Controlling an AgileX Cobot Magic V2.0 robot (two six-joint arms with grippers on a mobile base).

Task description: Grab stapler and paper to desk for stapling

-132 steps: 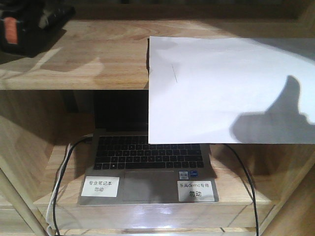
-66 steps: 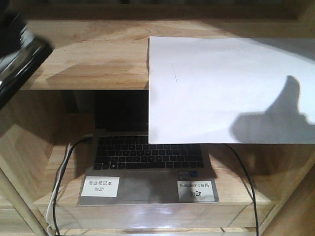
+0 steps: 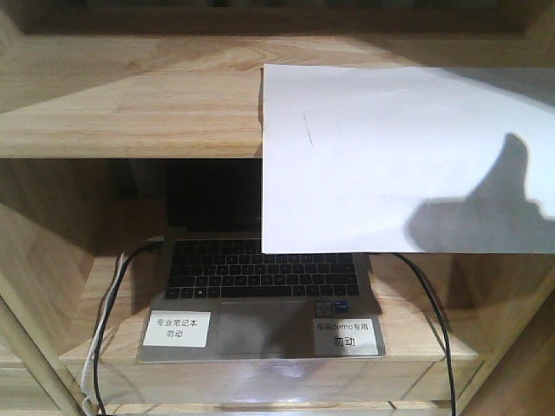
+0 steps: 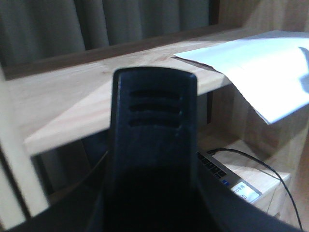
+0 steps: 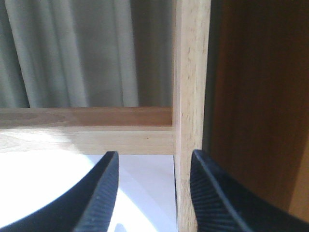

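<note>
The stapler (image 4: 154,140) fills the middle of the left wrist view as a black body with three slots near its end, held up in front of the shelf. My left gripper (image 4: 152,205) is shut on it, and its fingers show only as dark edges. The paper (image 3: 390,156) is a white sheet lying on the upper shelf board with its front part hanging over the edge. It also shows as paper (image 4: 270,72) and paper (image 5: 145,183). My right gripper (image 5: 152,193) stands open in front of the shelf. The desk is out of view.
A wooden shelf unit (image 3: 130,104) holds the sheet. Its upright post (image 5: 190,96) stands between my right fingers. Below sits an open laptop (image 3: 260,286) with two white labels (image 3: 176,328), and cables (image 3: 108,303) run at both sides. Grey curtains (image 4: 96,24) hang behind.
The stapler and my left gripper, at the shelf's top left a second ago, have moved away to the left and left the front view. The paper has not moved.
</note>
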